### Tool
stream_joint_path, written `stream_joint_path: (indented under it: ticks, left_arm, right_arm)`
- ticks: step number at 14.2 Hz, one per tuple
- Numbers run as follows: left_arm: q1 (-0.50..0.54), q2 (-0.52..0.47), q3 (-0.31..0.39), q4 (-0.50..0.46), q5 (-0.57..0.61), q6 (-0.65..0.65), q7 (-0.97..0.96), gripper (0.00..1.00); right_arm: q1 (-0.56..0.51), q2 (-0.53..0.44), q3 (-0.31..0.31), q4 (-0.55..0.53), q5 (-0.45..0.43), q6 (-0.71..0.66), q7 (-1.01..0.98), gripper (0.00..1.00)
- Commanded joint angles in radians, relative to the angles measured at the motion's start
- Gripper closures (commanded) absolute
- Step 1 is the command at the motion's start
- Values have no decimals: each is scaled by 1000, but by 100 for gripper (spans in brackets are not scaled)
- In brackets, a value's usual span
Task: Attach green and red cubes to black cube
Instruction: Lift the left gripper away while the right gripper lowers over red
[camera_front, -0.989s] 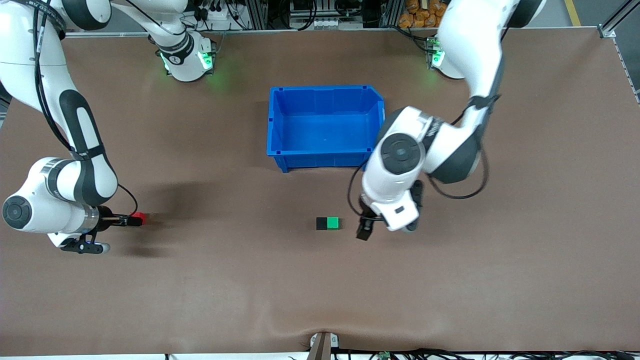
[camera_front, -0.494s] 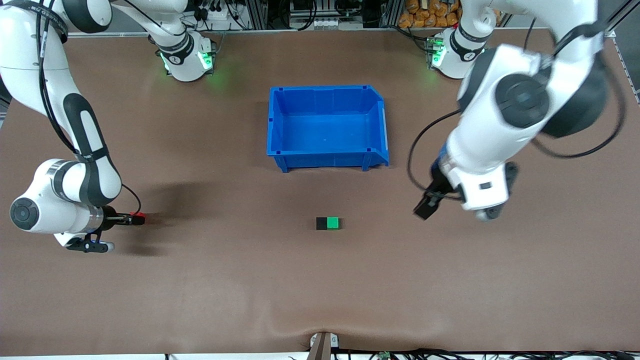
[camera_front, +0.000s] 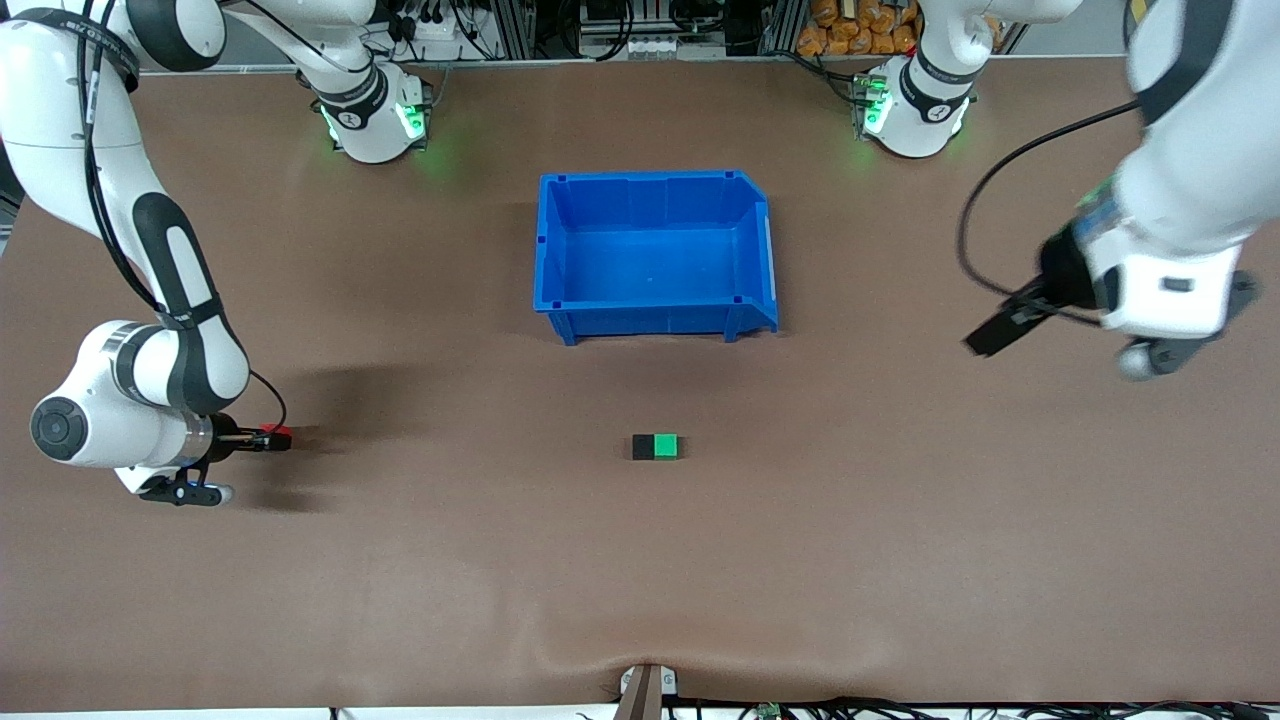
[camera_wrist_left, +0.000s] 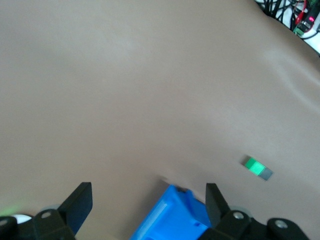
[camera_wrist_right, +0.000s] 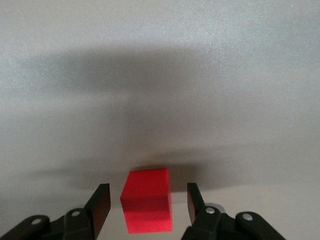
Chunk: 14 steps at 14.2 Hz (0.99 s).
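The green cube (camera_front: 666, 446) and the black cube (camera_front: 643, 447) lie joined side by side on the table, nearer the front camera than the blue bin. In the left wrist view the green cube (camera_wrist_left: 256, 166) and black cube (camera_wrist_left: 267, 173) show far off. The red cube (camera_front: 277, 435) rests on the table toward the right arm's end. My right gripper (camera_front: 265, 439) is down around it: the red cube (camera_wrist_right: 147, 207) sits between the fingers of the right gripper (camera_wrist_right: 147, 192) with a gap on each side. My left gripper (camera_front: 1000, 335) hangs open and empty over the table toward the left arm's end.
An empty blue bin (camera_front: 650, 176) stands mid-table, closer to the robot bases than the joined cubes; its corner (camera_wrist_left: 172, 215) shows between the fingers of the left gripper (camera_wrist_left: 147, 195). Brown tabletop lies all around the cubes.
The left arm has swung up and away from the joined green and black cubes toward its own end of the table. The right gripper's fingers have stayed open around the red cube.
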Motion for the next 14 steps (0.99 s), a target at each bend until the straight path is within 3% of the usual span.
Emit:
stream_joint_path:
  ticks: [1, 3, 7, 8, 12, 14]
  left_arm:
    - [56, -81, -11, -71, 27, -10, 206, 0]
    - [64, -124, -8, -128, 27, -13, 258, 0]
    - [78, -200, -11, -232, 42, -13, 324, 0]
    - [80, -218, -11, -251, 42, -13, 347, 0]
    - [146, -266, -15, -298, 42, -9, 564, 0]
    - [147, -287, -15, -309, 39, -12, 585, 0]
  right_arm:
    - [-18, 2, 18, -5, -5, 17, 2, 32]
    - [-18, 4, 18, -5, -5, 29, 2, 36]
    - [-18, 10, 18, -3, -3, 35, 2, 56]
    - [-18, 10, 18, -3, 2, 37, 2, 56]
    - [-18, 10, 18, -2, 3, 34, 3, 89]
    - [-16, 10, 18, 3, 8, 30, 12, 99]
